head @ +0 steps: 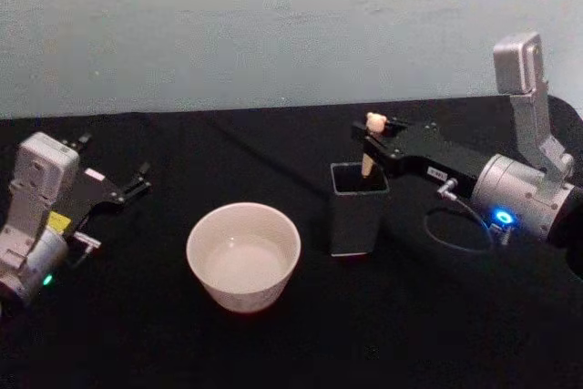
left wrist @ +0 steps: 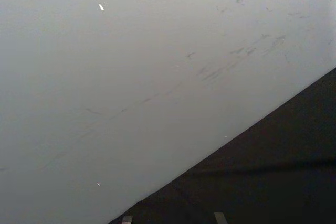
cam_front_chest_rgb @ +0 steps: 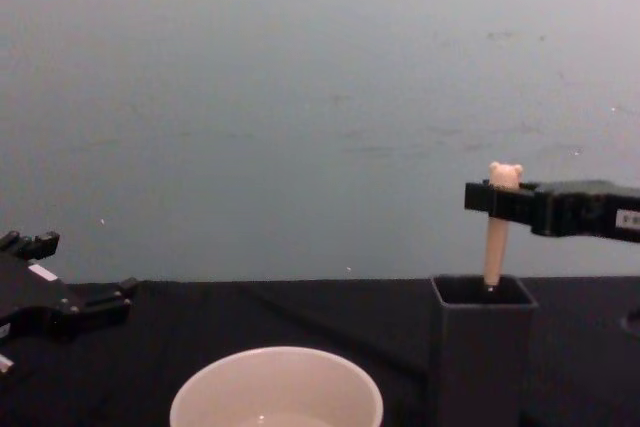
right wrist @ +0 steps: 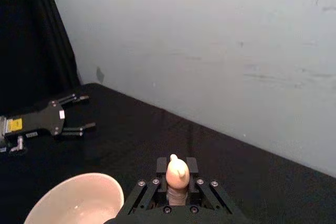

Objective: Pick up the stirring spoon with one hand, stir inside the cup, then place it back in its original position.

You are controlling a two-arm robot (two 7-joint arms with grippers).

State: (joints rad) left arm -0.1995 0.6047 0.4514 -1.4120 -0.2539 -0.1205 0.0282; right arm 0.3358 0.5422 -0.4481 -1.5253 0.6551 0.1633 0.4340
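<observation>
Stirring spoon [head: 372,145]: I see a matte cream-beige handle topped by a tiny bear head, standing upright; its lower end is down inside the holder, so the bowl is hidden from me.
Holder [head: 357,209]: tall, dark grey, square-mouthed, thin-walled, standing on the black table [head: 455,316] just to the right of the cup.
Cup [head: 243,255]: wide, round, cream-white, with a thick plain rim and a smooth pale inside.
Right gripper [head: 371,133]: black metal fingers pinched on the spoon's handle just under the bear head, directly above the holder's mouth; the arm reaches in from the right.
Left gripper [head: 143,178]: I have it parked low at the table's left, well apart from the cup, fingers spread with nothing between them.
Backdrop: plain pale wall [cam_front_chest_rgb: 300,97], lightly scuffed.
</observation>
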